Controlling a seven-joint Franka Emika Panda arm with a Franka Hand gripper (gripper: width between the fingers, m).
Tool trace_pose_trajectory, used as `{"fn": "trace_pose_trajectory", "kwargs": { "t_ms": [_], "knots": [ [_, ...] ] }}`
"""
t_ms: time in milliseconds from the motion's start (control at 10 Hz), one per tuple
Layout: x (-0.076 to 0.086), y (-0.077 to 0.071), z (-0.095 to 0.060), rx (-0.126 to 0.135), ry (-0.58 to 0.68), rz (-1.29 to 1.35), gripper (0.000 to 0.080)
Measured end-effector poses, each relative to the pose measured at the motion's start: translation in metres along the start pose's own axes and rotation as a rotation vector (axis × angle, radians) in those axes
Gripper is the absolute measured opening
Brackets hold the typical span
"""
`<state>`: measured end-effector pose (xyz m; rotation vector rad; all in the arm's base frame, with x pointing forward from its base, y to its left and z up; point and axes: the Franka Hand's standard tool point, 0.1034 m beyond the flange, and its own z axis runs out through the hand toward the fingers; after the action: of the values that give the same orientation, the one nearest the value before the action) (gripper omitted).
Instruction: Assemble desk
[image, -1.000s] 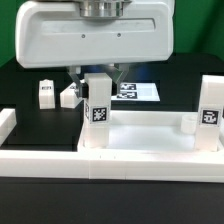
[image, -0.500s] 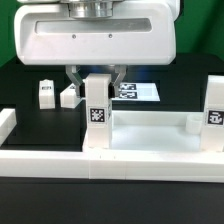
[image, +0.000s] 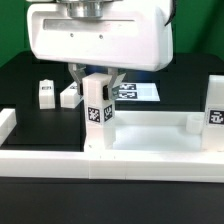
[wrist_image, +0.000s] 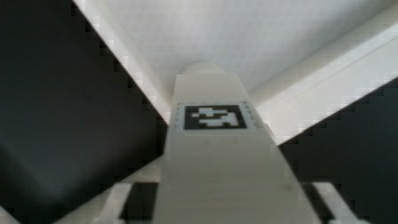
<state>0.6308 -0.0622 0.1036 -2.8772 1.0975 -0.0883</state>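
Gripper (image: 96, 80) hangs low over the desk, its two fingers (image: 75, 76) straddling the head of an upright tagged leg (image: 97, 112); the pads press it. That leg stands at the desk top's (image: 150, 135) corner toward the exterior view's left. Another leg (image: 213, 110) stands at the right corner. The marker board (image: 137, 92) lies behind

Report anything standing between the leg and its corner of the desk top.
Nothing visible. The gripper holds the leg right at the top's corner on the exterior view's left. White on white, how its lower end meets the top cannot be made out.
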Motion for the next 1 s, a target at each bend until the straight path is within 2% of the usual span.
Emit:
{"fn": "trace_pose_trajectory", "kwargs": {
  "t_ms": [300, 500, 1000],
  "knots": [
    [-0.0001, 0.0001, 0.0002, -0.001, 0.000, -0.006, 0.0291],
    [-0.0016, -0.0024, -0.0003, -0.001, 0.001, -0.089, 0.0606],
    [-0.0013, -0.0023, -0.0002, -0.001, 0.002, -0.484, 0.0649]
  ]
}}
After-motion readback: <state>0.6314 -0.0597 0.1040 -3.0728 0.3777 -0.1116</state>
